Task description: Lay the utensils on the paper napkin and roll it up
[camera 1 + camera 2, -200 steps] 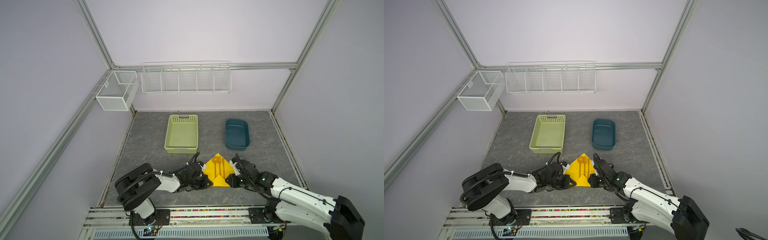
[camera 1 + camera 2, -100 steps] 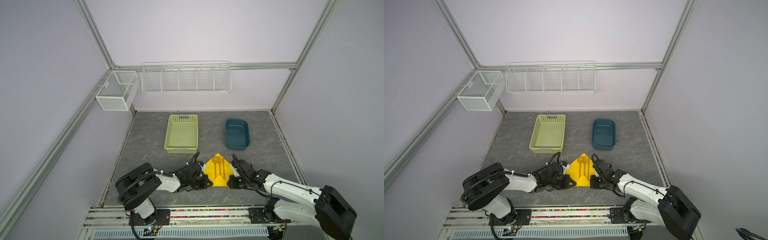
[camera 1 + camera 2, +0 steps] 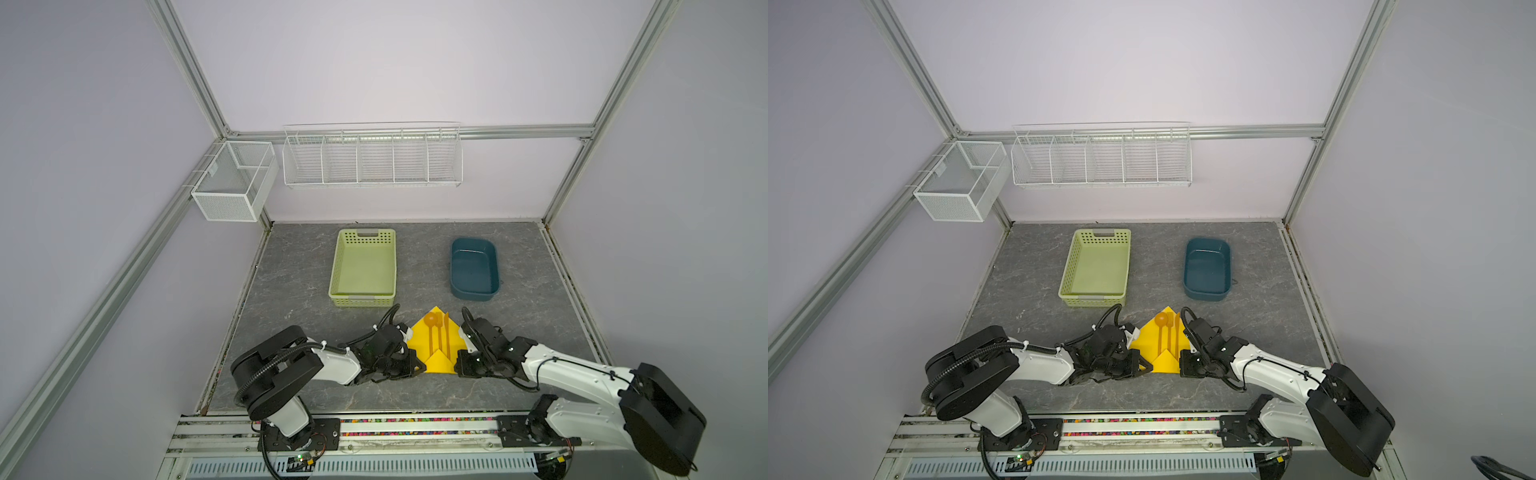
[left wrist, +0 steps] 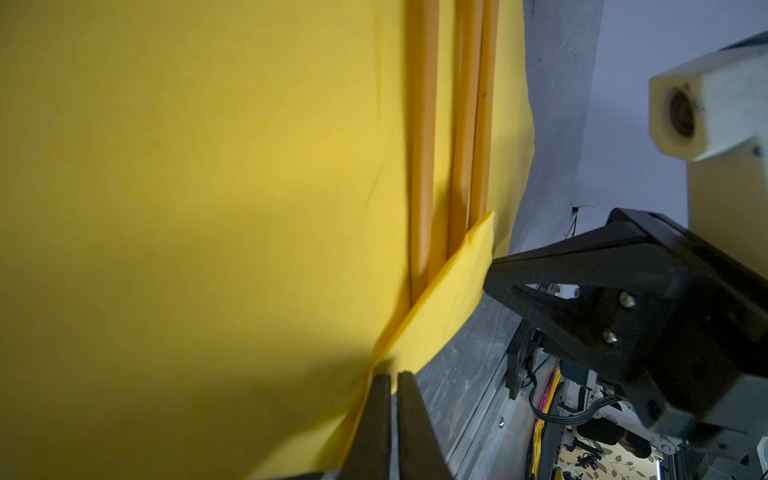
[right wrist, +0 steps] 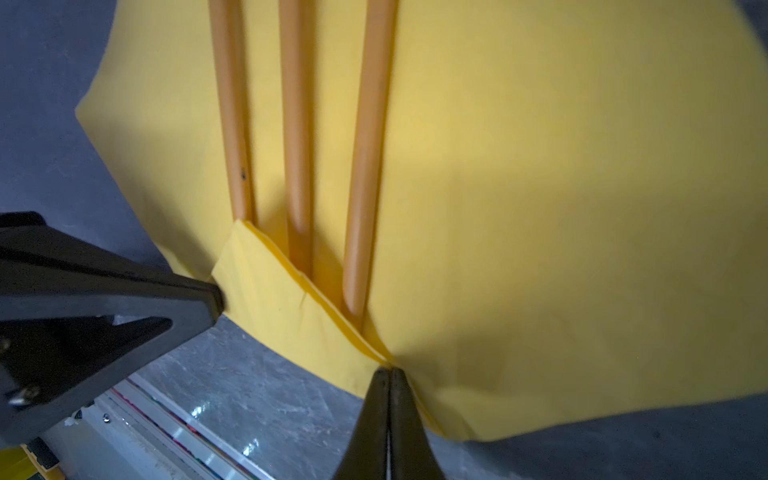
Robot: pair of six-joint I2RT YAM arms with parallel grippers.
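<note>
In both top views the paper napkin (image 3: 419, 345) lay at the table's (image 3: 291, 274) 6 o'clock edge. The utensils (image 3: 439, 338) sat side by side on it, with the near corner folded over their handles. The left gripper (image 3: 419, 366) sat at the napkin's 7 o'clock and the right gripper (image 3: 459, 367) at its 5 o'clock.

In the left wrist view, the left gripper's (image 4: 394, 380) jaws were closed, pinching one end of the fold.

In the right wrist view, the right gripper (image 5: 388, 374) pinched the other end likewise.

The sheet looked thin, limp and easy to tear, and the cutlery light, stiff and slippery. The ends of the fold seemed the best places to hold it.
</note>
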